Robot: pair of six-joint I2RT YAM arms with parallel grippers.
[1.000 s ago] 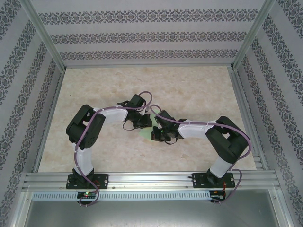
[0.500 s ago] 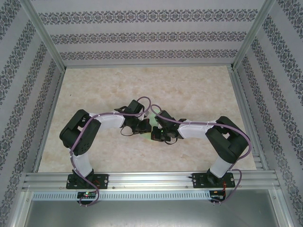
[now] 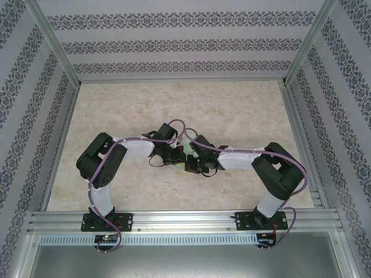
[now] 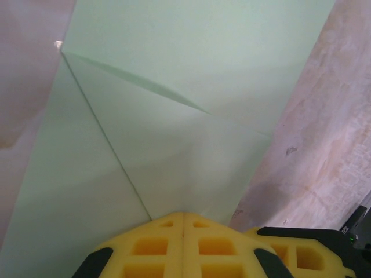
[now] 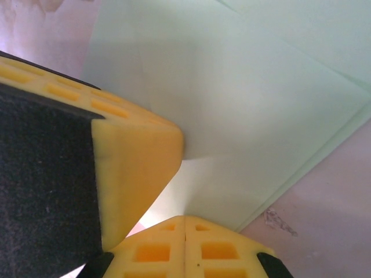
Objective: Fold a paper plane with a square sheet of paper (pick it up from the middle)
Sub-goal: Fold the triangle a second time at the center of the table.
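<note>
At the middle of the worktop (image 3: 232, 110), the left end effector (image 4: 183, 215) has its yellow fingers pressed together, tips on the square sheet of paper (image 4: 174, 116). Whether a layer is nipped between them I cannot tell. Just right of it, the right end effector (image 5: 184, 220), likewise closed, meets the same sheet. Creases and an overlapped flap suggest folding is under way; the long pointed shape is not yet made. No writing is readable.
</note>
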